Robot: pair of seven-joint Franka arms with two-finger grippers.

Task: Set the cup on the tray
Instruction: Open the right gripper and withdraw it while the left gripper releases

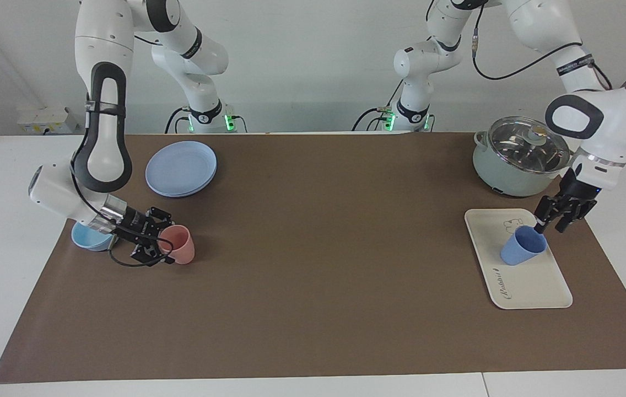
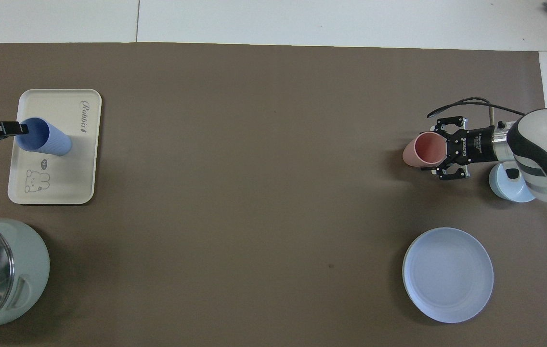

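The periwinkle-blue cup (image 1: 521, 247) stands on the cream-white tray (image 1: 533, 284). It also shows in the overhead view (image 2: 47, 139) on the tray (image 2: 61, 185). My left gripper (image 1: 551, 225) is open just above and beside the cup's rim, apart from it; in the overhead view the left gripper (image 2: 13, 128) reaches the rim's edge. My right gripper (image 1: 162, 247) is open around the rim of the salmon-pink cup (image 1: 181, 245), tilted low over the mat at the right arm's end.
A pale green pot with a glass lid (image 1: 517, 160) stands just nearer to the robots than the tray. A round blue plate (image 1: 181, 168) and a light-blue bowl (image 1: 87, 238) lie near the right gripper. The table carries a brown mat (image 1: 318, 248).
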